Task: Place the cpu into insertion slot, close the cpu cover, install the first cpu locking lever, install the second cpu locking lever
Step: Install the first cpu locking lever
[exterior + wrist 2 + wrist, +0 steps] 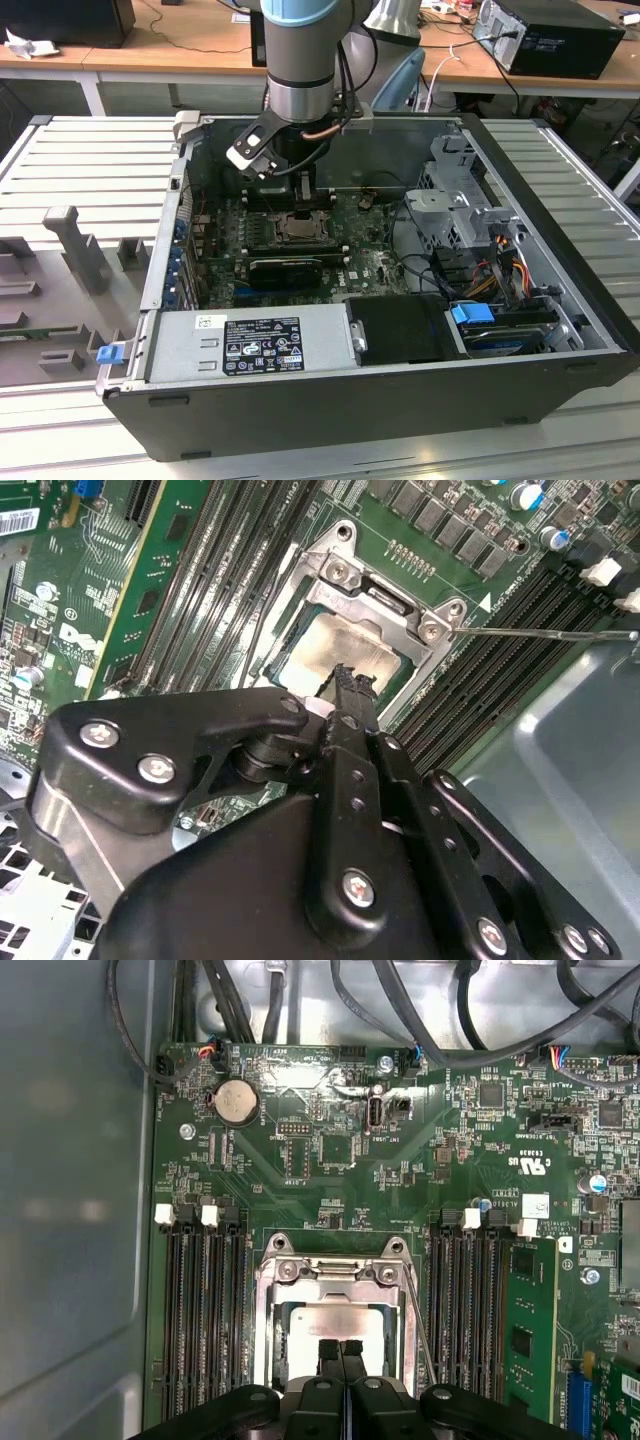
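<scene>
The arm (300, 60) reaches straight down into the open computer case (400, 400), its gripper (341, 1350) with fingers pressed together on nothing, the tips just above the cpu (300, 1332), which lies mid-motherboard (330, 1150) beneath the lowered cpu cover (330, 1272).

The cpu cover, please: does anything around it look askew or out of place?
One thin locking lever juts away from the cpu cover across the memory slots, unlatched; the cpu looks level.

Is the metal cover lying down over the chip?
Yes, in the first wrist view the cpu cover lies flat, framing the cpu.
</scene>
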`<state>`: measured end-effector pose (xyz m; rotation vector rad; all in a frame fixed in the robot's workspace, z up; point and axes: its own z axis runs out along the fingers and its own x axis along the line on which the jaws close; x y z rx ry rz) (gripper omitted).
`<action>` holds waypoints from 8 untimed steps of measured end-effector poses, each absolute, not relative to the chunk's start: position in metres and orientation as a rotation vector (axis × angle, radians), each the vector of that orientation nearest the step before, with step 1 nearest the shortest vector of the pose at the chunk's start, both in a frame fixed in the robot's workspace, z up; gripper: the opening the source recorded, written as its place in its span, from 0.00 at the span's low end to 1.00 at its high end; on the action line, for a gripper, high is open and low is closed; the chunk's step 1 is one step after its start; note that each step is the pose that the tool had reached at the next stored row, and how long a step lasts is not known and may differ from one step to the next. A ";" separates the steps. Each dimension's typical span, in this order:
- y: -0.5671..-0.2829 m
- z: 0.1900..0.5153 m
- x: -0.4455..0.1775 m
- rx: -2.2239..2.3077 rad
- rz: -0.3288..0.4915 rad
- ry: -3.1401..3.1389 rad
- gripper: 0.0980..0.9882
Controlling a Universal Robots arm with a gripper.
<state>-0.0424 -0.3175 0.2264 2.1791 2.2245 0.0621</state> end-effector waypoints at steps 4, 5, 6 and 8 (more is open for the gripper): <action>-0.318 0.227 -0.043 2.179 0.062 2.224 0.01; -0.318 0.227 -0.043 2.179 0.062 2.224 0.01; -0.318 0.227 -0.043 2.179 0.062 2.224 0.01; -0.318 0.227 -0.043 2.179 0.061 2.224 0.01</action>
